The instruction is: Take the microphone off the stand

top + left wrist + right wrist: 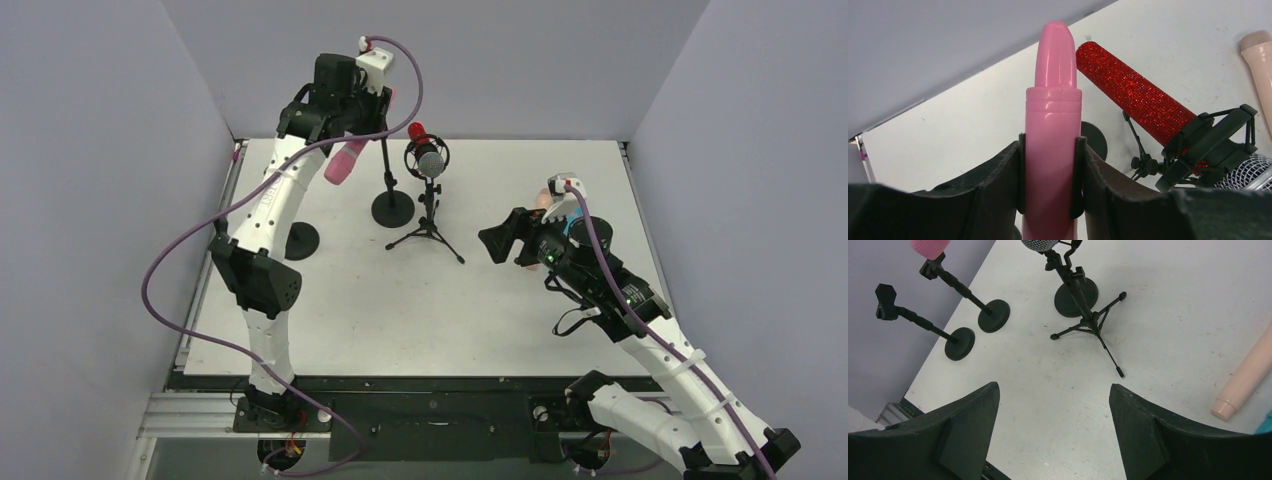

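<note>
The left arm reaches high, left of the tripod stand, with the left fingers clamped on the pink microphone. The right arm hovers right of that stand, with the right fingers spread apart.

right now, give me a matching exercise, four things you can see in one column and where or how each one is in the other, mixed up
Things:
1. pink microphone
2. red glitter microphone
3. peach microphone
4. right end effector

Places or states:
A. lying flat on the table
B. open, nothing between its fingers
C. clamped between the fingers of the left end effector
D. in the shock mount on the tripod stand

Pairs: 1-C, 2-D, 3-A, 4-B
</note>
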